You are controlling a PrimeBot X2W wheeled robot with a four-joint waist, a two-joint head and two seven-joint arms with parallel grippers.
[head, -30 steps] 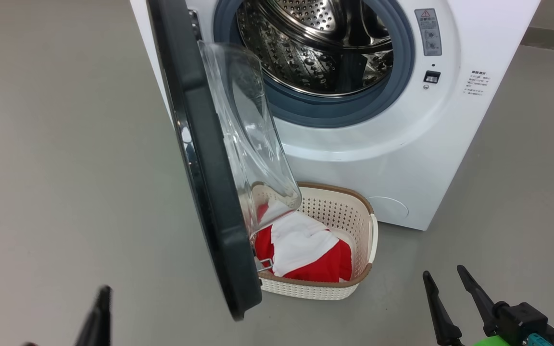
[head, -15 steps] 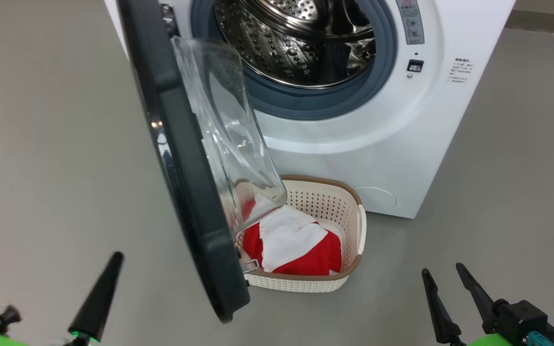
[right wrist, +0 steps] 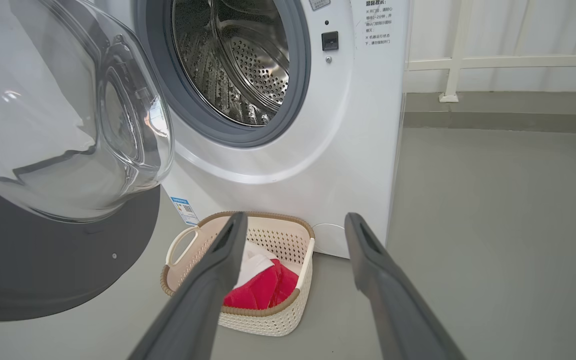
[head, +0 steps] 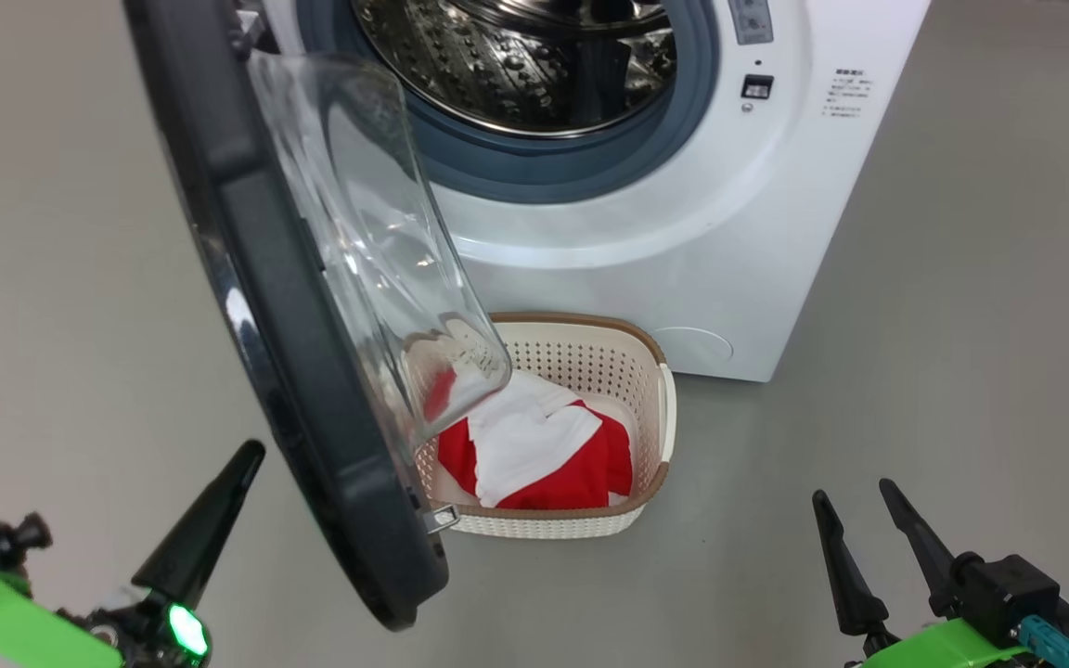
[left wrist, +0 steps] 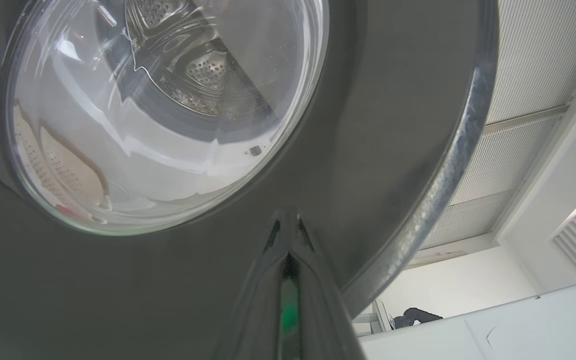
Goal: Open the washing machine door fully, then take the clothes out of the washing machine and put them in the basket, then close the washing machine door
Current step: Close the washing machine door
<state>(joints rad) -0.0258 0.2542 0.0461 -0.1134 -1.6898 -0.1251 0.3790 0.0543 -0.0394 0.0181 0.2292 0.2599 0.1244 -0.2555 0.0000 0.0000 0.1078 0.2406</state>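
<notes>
1. My left gripper is clenched, its two fingers pressed together with nothing between them. In the head view it sits at the lower left, its tip pointing up at the door and just left of the black rim.
2. In the left wrist view the shut fingertips lie close against the door's dark outer face, just below the glass bowl. I cannot tell whether they touch it.
3. My right gripper is released, jaws spread wide and holding nothing. It hovers low at the right, well apart from the washer.
4. The door stands swung out on its left hinge, with the bowl facing the washer opening. In the head view its lower edge overlaps the basket's left side.
5. The basket sits on the floor just in front of the washer's lower front.
6. The clothes, red with a white piece on top, lie inside the basket.
7. Through the right gripper's open fingers I see the basket and the clothes in it.
8. The drum shows perforated steel inside the grey gasket.
</notes>
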